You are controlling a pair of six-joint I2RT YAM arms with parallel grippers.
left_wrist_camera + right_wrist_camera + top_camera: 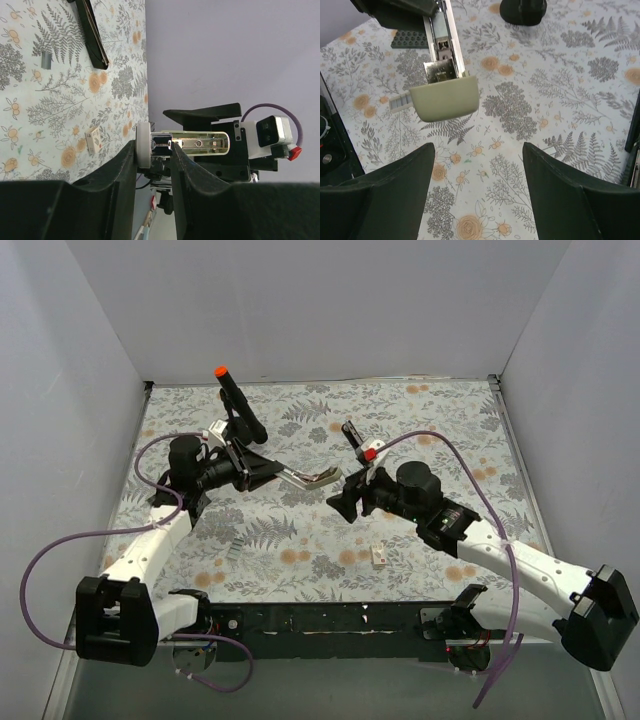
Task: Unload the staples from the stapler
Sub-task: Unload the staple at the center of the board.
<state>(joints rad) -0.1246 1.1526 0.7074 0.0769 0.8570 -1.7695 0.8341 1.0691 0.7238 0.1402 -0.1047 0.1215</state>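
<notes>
Left gripper (262,470) is clamped on the stapler (305,478), holding it off the floral table (420,430). Silver channel exposed; pale end points toward the right arm. Right gripper (345,502): fingers spread wide, nothing between them, facing that end, near but apart.

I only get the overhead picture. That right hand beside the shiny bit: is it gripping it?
Observer: No. Its own camera shows the right hand open, holding nothing.
Operator: What is at the shiny bit's tip?
Observer: A beige cap ends the metal channel of the stapler.
Operator: And the left hand?
Observer: Seen from its wrist, the left hand is clamped on the stapler from both sides.
</notes>
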